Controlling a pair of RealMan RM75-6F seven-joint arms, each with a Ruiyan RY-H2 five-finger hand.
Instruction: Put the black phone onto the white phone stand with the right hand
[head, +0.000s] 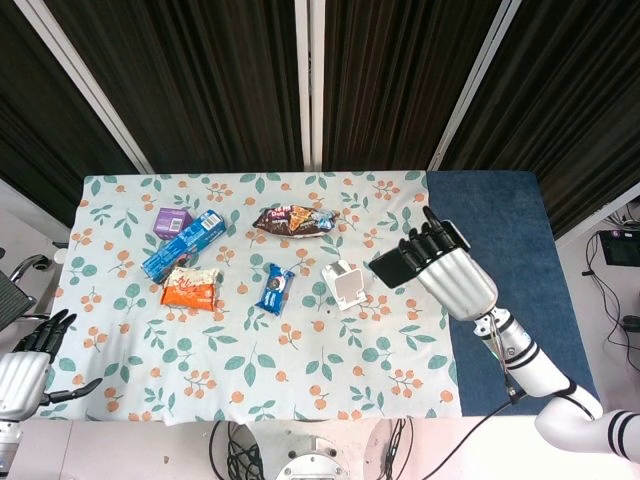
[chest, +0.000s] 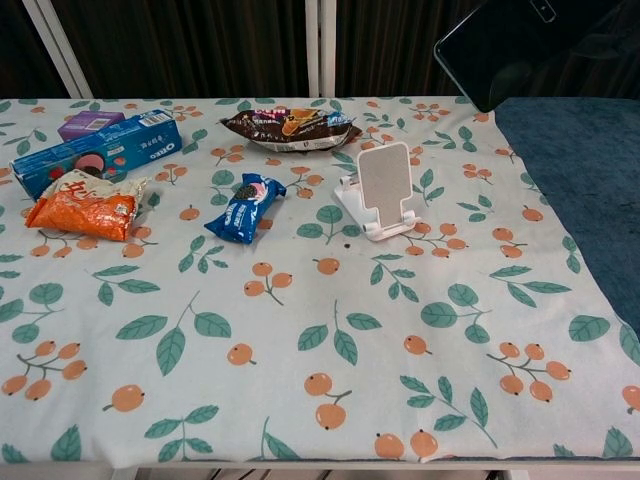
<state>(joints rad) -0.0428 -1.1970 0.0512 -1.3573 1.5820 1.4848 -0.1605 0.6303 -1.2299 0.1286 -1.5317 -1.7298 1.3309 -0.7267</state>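
1. One black phone (head: 398, 264) is off the table, gripped by the right hand (head: 447, 276); fingers (head: 424, 240) wrap its far edge, w/ the phone sticking out to the left of the palm, tilted. In chest view the phone (chest: 510, 45) shows at top right, raised above the cloth, one corner pointing down; the hand itself isn't clear there.
2. White phone stand (head: 345, 284) sits upright on the floral tablecloth (head: 250, 350), just left of & below the held phone in head view. Nothing rests on it; its back plate faces the chest cam (chest: 383, 190).
3. Left hand (head: 30, 362) is at the bottom-left corner, off the table edge, fingers apart, holding nothing.
4. Other items, all left of the stand: blue cookie packet (head: 275, 289) nearest, dark snack bag (head: 294, 220) behind it, orange snack bag (head: 190, 289), blue Oreo box (head: 183, 244), purple box (head: 171, 221).
5. Blue mat (head: 500, 290) covers the table's right part; right forearm crosses over it.
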